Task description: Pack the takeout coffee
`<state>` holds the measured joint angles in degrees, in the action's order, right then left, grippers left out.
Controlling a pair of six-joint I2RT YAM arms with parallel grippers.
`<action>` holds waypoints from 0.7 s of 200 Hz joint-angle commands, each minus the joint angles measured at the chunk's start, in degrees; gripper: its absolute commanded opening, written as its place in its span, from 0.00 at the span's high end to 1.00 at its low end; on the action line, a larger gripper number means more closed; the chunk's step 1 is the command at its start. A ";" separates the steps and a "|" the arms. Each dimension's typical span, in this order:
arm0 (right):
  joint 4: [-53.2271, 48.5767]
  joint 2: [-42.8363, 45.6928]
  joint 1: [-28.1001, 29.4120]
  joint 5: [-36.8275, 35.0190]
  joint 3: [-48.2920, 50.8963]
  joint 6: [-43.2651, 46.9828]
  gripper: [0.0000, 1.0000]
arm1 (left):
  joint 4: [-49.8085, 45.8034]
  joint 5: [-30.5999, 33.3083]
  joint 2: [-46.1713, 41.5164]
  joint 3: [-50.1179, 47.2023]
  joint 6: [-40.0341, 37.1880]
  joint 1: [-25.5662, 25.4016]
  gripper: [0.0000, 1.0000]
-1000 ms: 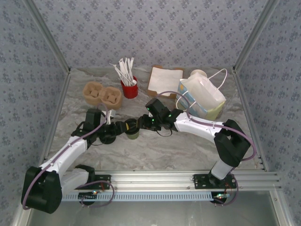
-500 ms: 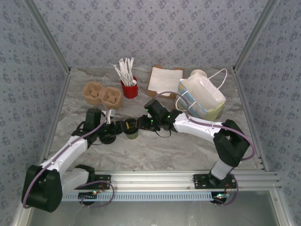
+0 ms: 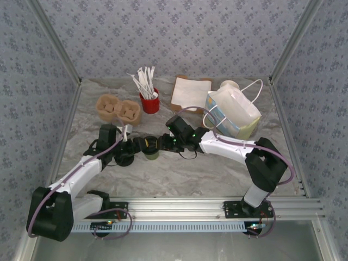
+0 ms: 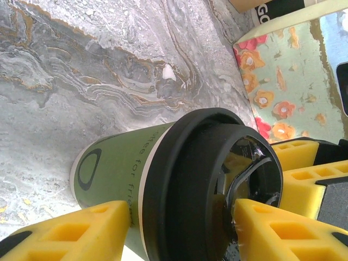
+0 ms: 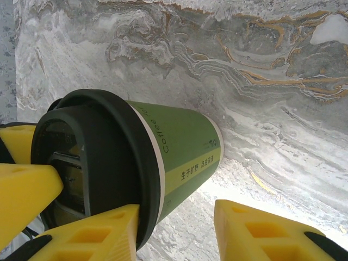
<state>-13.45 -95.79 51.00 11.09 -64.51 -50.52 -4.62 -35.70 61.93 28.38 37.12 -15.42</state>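
left wrist, olive paper takeout coffee (image 4: 128, 163), glossy black lid (image 4: 196, 179), left gripper (image 4: 182, 213) hold unclear, right gripper (image 5: 176, 211) fingers apart

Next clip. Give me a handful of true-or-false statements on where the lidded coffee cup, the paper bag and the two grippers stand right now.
1. The olive-green paper cup with black plastic lid stands upright on the marbled table. True.
2. That cup sits inside the white floral paper bag. False: it stands on the table, apart from the bag.
3. The left gripper and right gripper flank the cup from opposite sides. True.
4. The red cup of white stirrers lies tipped over. False: it stands upright at the back.
5. The right gripper is clamped on the cup. False: one finger stands apart from it.
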 commanded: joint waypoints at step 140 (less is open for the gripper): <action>-13.22 -0.25 -0.88 -2.39 -9.35 5.70 0.51 | -0.44 -4.96 -9.30 -2.41 -2.25 -1.16 0.35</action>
<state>-24.62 -95.98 50.59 9.54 -72.23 -46.39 -6.24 -38.52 53.87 26.41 36.01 -15.88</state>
